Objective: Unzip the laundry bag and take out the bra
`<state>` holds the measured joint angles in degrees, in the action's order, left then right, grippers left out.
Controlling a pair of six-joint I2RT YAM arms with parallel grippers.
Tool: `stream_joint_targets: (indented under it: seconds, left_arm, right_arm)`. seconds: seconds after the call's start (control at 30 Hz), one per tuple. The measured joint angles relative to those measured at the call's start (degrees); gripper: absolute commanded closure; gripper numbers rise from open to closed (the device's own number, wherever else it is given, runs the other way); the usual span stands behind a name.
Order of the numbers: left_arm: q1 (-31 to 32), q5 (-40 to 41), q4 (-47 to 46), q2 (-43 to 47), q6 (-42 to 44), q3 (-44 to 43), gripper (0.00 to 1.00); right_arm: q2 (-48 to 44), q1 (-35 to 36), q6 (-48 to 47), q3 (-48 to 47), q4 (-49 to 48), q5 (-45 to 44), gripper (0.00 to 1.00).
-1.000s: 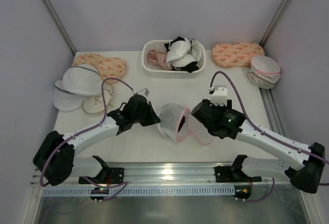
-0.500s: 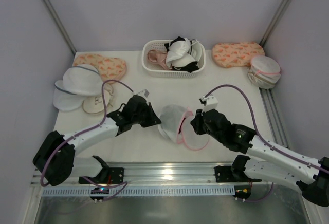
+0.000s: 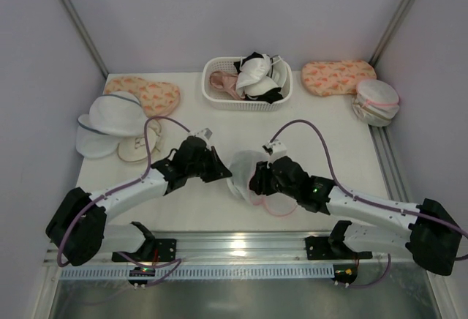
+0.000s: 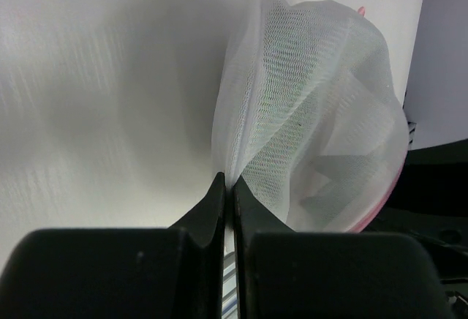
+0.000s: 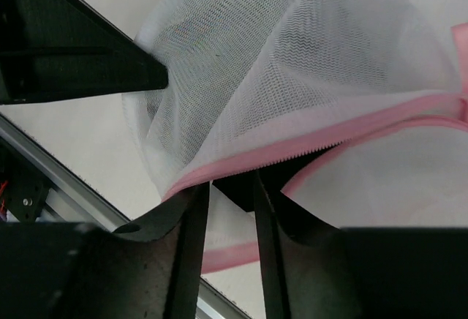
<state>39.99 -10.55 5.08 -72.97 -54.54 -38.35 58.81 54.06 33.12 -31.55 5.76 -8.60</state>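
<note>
The laundry bag [image 3: 241,164], white mesh with a pink zipper rim, lies mid-table with the zipper open, its lower half [image 3: 276,206] spread flat. My left gripper [image 3: 224,171] is shut on a fold of the mesh at the bag's left side, as the left wrist view shows [image 4: 227,181]. My right gripper [image 3: 256,182] is at the bag's mouth from the right. Its jaws stand a little apart [image 5: 230,187], tips just under the pink zipper [image 5: 307,151], either side of the edge of a black fabric, the bra [image 5: 292,176], inside the opening.
A white basket [image 3: 213,94] of bras stands at the back centre. Orange patterned pouches lie at back left [image 3: 150,94] and back right [image 3: 338,76]. White domes with grey-blue rims [image 3: 106,118] and a beige bra [image 3: 135,148] lie left. Another pink-rimmed bag [image 3: 376,101] sits far right.
My right arm has swung left and lower, bringing its gripper from the right of the bag into the open mouth. The left gripper has kept its hold in place.
</note>
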Motion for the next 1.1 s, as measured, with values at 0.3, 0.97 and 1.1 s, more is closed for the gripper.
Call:
stream_joint_targets:
  seconds: [0.3, 0.97, 1.1]
  left_arm:
    - [-0.3, -1.0, -2.1, 0.0, -1.0, 0.6, 1.0]
    - [-0.6, -1.5, -5.4, 0.9, -3.3, 3.1, 1.0]
    - [-0.6, -2.4, -6.1, 1.2, -3.7, 3.7, 1.0]
  right_arm:
    - [12.9, 0.0, -1.6, -2.0, -7.0, -0.3, 0.42]
    - [8.6, 0.2, -3.8, -1.2, -5.9, -9.7, 0.96]
    - [-3.0, 0.3, -4.2, 0.5, -2.0, -11.5, 0.96]
